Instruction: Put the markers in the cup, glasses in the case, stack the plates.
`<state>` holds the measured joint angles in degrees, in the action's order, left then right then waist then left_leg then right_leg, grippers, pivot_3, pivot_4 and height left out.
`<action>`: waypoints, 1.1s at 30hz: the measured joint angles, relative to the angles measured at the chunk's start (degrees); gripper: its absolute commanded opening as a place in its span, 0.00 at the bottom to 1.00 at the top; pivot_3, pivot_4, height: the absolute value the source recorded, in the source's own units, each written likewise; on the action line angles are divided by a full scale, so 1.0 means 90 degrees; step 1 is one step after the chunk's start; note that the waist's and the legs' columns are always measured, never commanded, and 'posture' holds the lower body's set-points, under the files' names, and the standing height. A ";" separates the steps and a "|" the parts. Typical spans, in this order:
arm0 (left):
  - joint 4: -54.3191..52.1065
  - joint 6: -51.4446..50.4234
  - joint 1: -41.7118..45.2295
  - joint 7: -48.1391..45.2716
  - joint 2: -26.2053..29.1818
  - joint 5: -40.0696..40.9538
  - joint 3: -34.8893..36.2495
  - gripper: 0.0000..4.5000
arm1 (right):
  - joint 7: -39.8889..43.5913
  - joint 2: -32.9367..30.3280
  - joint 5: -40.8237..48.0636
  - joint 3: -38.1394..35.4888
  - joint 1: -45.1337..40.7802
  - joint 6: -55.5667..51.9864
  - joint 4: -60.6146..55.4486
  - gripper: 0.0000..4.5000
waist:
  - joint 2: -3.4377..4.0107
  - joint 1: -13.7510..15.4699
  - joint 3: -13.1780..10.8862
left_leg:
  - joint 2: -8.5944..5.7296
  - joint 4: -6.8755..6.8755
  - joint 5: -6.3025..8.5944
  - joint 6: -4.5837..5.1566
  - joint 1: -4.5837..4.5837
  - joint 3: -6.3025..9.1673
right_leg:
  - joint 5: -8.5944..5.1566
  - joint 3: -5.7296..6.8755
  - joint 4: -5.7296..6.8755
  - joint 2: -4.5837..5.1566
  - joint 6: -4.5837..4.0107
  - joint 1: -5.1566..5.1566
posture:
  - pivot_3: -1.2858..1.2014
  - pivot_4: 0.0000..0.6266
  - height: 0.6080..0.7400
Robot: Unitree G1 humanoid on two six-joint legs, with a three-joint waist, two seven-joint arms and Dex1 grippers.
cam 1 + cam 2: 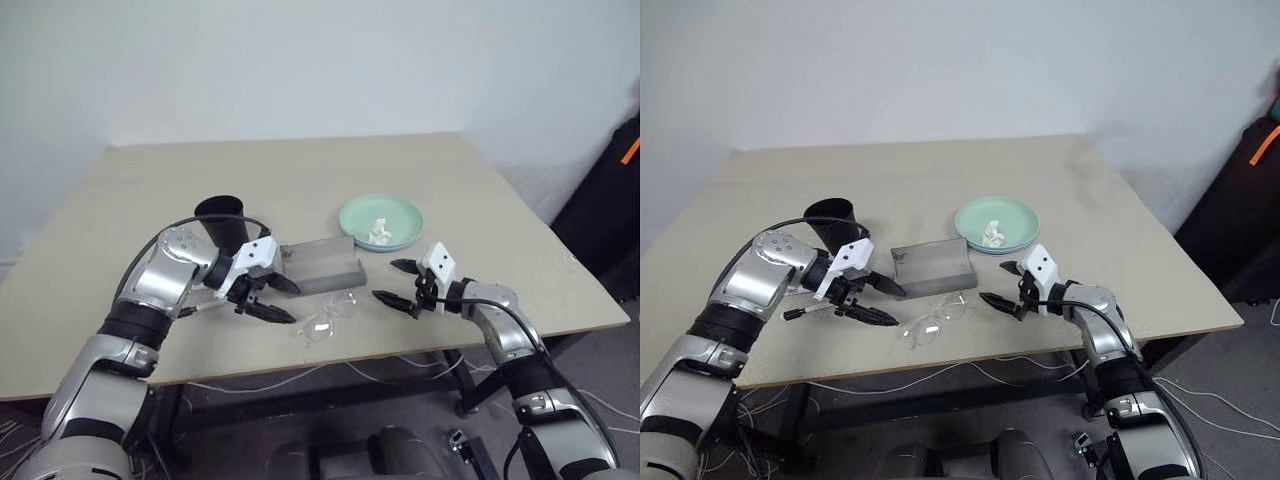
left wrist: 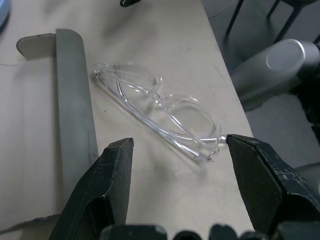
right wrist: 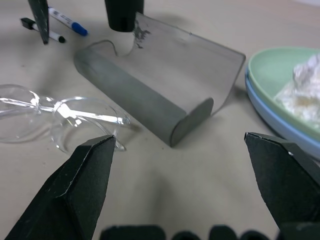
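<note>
Lying near the bench's (image 1: 520,200) near edge, the glasses (image 1: 328,318) sit before the open grey case (image 1: 320,264).
Both the left gripper (image 1: 272,299) and right gripper (image 1: 398,282) hang open and empty; thin, slick clear rims could slip from hard black fingers or skid off the edge.

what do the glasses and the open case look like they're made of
The glasses: likely clear plastic, glossy; the frame is see-through, with bright glints along the rims. The case: grey and matte, with a smooth rounded edge and thin lid, perhaps plastic or a coated shell; the look leaves it open.
</note>
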<state>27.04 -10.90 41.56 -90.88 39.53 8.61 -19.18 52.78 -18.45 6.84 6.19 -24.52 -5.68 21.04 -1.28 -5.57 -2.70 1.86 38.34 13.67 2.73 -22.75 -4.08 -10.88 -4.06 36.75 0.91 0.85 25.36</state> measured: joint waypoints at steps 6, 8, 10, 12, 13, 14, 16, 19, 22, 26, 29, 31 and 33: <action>0.0120 -0.0493 0.0165 0.0032 -0.0274 -0.0107 -0.0012 0.69 | -0.0217 0.0098 0.0000 -0.0005 0.0118 0.0103 -0.0136 0.99 | 0.0000 -0.0027 0.0000 | 0.0002 0.0001 0.0000 0.0001 0.0004 -0.0001 | 0.0000 -0.0007 0.0005 -0.0006 0.0001 0.0001 | 0.52 0.00 1.00; 0.0120 -0.0710 0.0162 -0.0051 -0.0268 -0.0114 -0.0017 0.69 | -0.0282 0.0100 0.0000 -0.0007 0.0138 0.0116 -0.0137 0.99 | 0.0000 -0.0017 0.0000 | 0.0002 0.0000 0.0000 0.0001 0.0004 0.0002 | 0.0000 -0.0004 0.0005 -0.0006 0.0001 0.0001 | 0.52 0.00 1.00; 0.0120 -0.0863 0.0155 -0.0069 -0.0268 -0.0125 -0.0023 0.69 | -0.0311 0.0101 0.0000 -0.0007 0.0139 0.0126 -0.0137 0.99 | 0.0000 -0.0013 0.0000 | 0.0001 0.0002 0.0000 0.0001 0.0004 0.0001 | 0.0000 -0.0005 0.0005 -0.0005 0.0001 -0.0001 | 0.52 0.00 1.00; 0.0120 -0.1039 0.0151 -0.0075 -0.0273 -0.0128 -0.0032 0.69 | -0.0330 0.0111 0.0000 -0.0007 0.0138 0.0138 -0.0136 0.99 | 0.0000 -0.0013 0.0000 | 0.0000 0.0006 0.0000 0.0001 0.0003 0.0001 | 0.0000 -0.0006 0.0005 -0.0004 0.0001 -0.0003 | 0.52 0.00 1.00; 0.0120 -0.1176 0.0146 -0.0056 -0.0293 -0.0130 -0.0037 0.69 | -0.0356 0.0132 0.0000 -0.0006 0.0138 0.0147 -0.0136 0.99 | -0.0001 -0.0013 0.0000 | 0.0000 0.0006 0.0000 0.0001 0.0004 0.0001 | 0.0000 -0.0006 0.0005 -0.0003 0.0001 -0.0004 | 0.52 0.00 1.00; 0.0120 -0.1287 0.0138 -0.0036 -0.0333 -0.0130 -0.0040 0.69 | -0.0373 0.0148 0.0000 -0.0003 0.0138 0.0158 -0.0136 0.99 | -0.0001 -0.0010 0.0000 | 0.0000 0.0006 0.0000 0.0001 0.0003 0.0001 | 0.0000 -0.0006 0.0005 -0.0003 0.0001 -0.0004 | 0.52 0.00 1.00; 0.0120 -0.1524 0.0107 0.0044 -0.0435 -0.0130 -0.0052 0.69 | -0.0407 0.0176 -0.0001 0.0003 0.0137 0.0179 -0.0136 0.99 | -0.0001 -0.0003 0.0000 | 0.0000 0.0007 0.0000 0.0001 0.0003 0.0003 | 0.0000 -0.0005 0.0005 -0.0003 0.0002 -0.0004 | 0.52 0.00 1.00; 0.0114 -0.1819 0.0018 0.0245 -0.0583 -0.0131 -0.0065 0.69 | -0.0453 0.0193 -0.0002 0.0009 0.0141 0.0183 -0.0136 0.99 | -0.0001 -0.0004 0.0000 | 0.0000 0.0007 0.0000 0.0001 0.0003 0.0002 | 0.0000 -0.0006 0.0005 -0.0003 0.0002 -0.0004 | 0.52 0.00 1.00; 0.0106 -0.2171 -0.0034 0.0480 -0.0760 -0.0127 -0.0065 0.69 | -0.0510 0.0197 -0.0002 0.0009 0.0172 0.0185 -0.0136 0.99 | -0.0002 -0.0004 0.0000 | 0.0000 0.0007 0.0000 0.0001 0.0003 0.0002 | 0.0000 -0.0006 0.0006 -0.0004 0.0002 -0.0004 | 0.52 0.00 1.00; 0.0029 -0.2453 -0.0062 0.0717 -0.0884 -0.0123 -0.0062 0.69 | -0.0572 0.0202 -0.0001 0.0010 0.0262 0.0185 -0.0141 0.99 | -0.0002 -0.0004 0.0001 | -0.0001 0.0007 0.0000 0.0001 0.0004 0.0003 | 0.0000 -0.0006 0.0006 -0.0004 0.0002 -0.0005 | 0.52 0.00 1.00; 0.0017 -0.2680 -0.0078 0.0910 -0.1000 -0.0089 -0.0011 0.69 | -0.0613 0.0202 -0.0002 0.0016 0.0316 0.0185 -0.0149 0.99 | -0.0002 -0.0004 0.0001 | -0.0001 0.0008 0.0000 0.0001 0.0004 0.0003 | 0.0000 -0.0007 0.0006 -0.0004 0.0002 -0.0005 | 0.52 0.00 1.00; -0.0008 -0.2770 -0.0105 0.0984 -0.1060 -0.0083 -0.0011 0.69 | -0.0637 0.0205 -0.0003 0.0024 0.0320 0.0184 -0.0166 0.99 | -0.0002 -0.0006 0.0001 | -0.0001 0.0009 0.0000 0.0001 0.0004 0.0003 | 0.0000 -0.0006 0.0007 -0.0004 0.0002 -0.0006 | 0.52 0.00 1.00; -0.0024 -0.2777 -0.0122 0.1034 -0.1086 -0.0085 -0.0011 0.69 | -0.0667 0.0205 -0.0003 0.0024 0.0331 0.0184 -0.0179 0.99 | -0.0002 -0.0008 0.0001 | -0.0001 0.0008 0.0000 0.0001 0.0005 0.0003 | 0.0001 -0.0007 0.0007 -0.0004 0.0002 -0.0005 | 0.52 0.00 1.00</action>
<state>26.83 -35.89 40.46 -81.57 29.76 7.85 -19.28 46.78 -16.61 6.82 6.41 -21.55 -4.03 19.42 -1.30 -5.64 -2.69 1.85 38.41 13.66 2.74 -22.71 -4.05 -10.87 -4.12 36.81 0.87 0.87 25.31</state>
